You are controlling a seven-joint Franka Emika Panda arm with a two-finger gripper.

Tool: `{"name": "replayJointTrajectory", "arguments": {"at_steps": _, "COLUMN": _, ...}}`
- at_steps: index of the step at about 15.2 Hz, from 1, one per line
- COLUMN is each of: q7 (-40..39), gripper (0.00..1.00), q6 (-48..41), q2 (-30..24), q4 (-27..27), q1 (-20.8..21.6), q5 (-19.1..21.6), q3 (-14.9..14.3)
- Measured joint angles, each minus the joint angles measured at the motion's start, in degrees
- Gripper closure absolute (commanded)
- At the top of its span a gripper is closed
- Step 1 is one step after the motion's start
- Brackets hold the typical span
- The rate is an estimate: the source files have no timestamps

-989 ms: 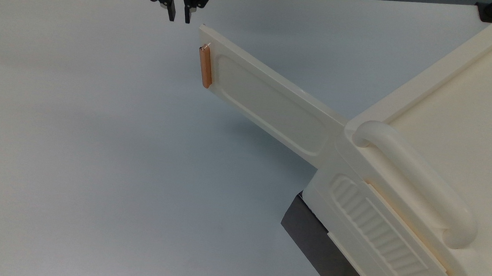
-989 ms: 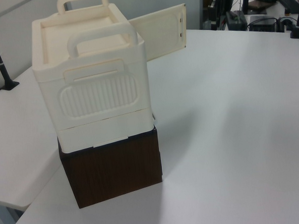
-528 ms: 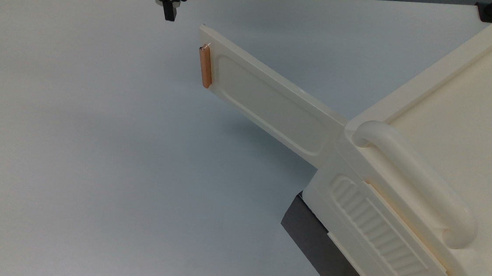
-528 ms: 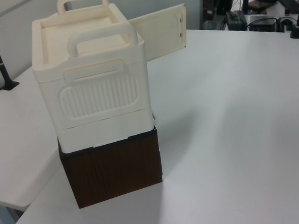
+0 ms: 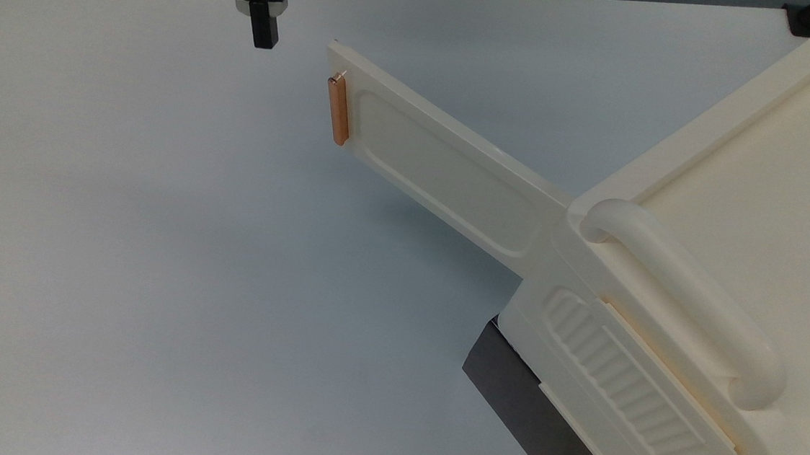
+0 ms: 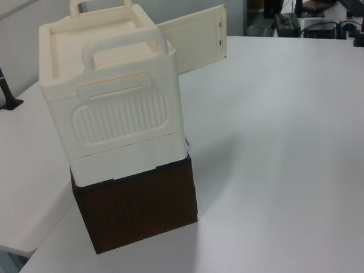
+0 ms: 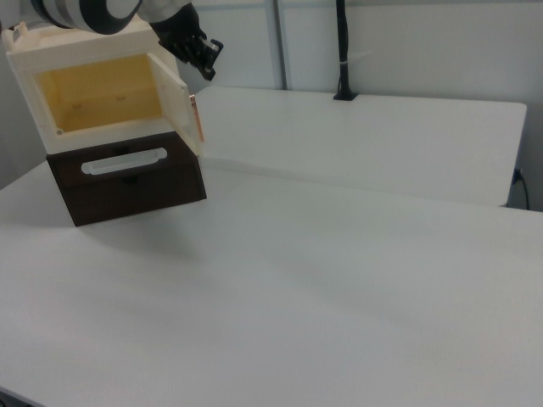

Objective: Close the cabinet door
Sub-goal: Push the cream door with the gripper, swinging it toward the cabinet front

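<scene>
— Beyond the door's free edge, at the far side of the table in the top view, the gripper hangs clear of everything; its fingers look pressed together into one dark stub, pinching nothing. What could go wrong from there?

— Mostly a poor line of push, I'd say; the cabinet door stands swung wide open, hinged at the cabinet and reaching out over the table, with the gripper just off its handle end and not touching it; a push landing on the thin top edge rather than the flat face could skid off, and the smooth plastic gives little to catch on.

— And the cabinet itself?

— It sits on a dark base, tall and narrow in the left view; a hard shove near the door's tip might turn or slide the whole body instead of closing the hinge; that is a guess from its shape.

— Materials?

— Cream moulded plastic, slightly glossy; the door is a long flat panel with a recessed rounded-rectangle face; the handle is a small copper-orange bar, upright near the free edge; the body carries a thick curved tubular grip and a ribbed side panel; in the right view the open interior shows yellowish.
</scene>
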Motion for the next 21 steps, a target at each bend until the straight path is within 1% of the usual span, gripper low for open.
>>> {"name": "replayJointTrajectory", "arguments": {"at_steps": 3, "q7": 0.0, "gripper": 1.0, "q6": 5.5, "q2": 0.4, "q4": 0.0, "q1": 0.4, "q5": 2.0, "q3": 0.4}}
{"name": "replayJointTrajectory", "arguments": {"at_steps": 5, "q7": 0.0, "gripper": 1.0, "q6": 5.9, "q2": 1.0, "q4": 0.0, "q1": 1.2, "q5": 2.5, "q3": 0.9}}
{"name": "replayJointTrajectory", "arguments": {"at_steps": 12, "q7": 0.5, "gripper": 1.0, "q6": 6.2, "q2": 4.0, "q4": -0.1, "q1": 7.9, "q5": 2.5, "q3": 1.2}}
{"name": "replayJointTrajectory", "arguments": {"at_steps": 16, "q7": 5.1, "gripper": 1.0, "q6": 5.8, "q2": 3.3, "q4": 0.6, "q1": 12.4, "q5": 2.8, "q3": 1.3}}
{"name": "replayJointTrajectory", "arguments": {"at_steps": 21, "q7": 6.7, "gripper": 1.0, "q6": 4.7, "q2": 2.6, "q4": 0.6, "q1": 20.2, "q5": 3.7, "q3": 1.6}}
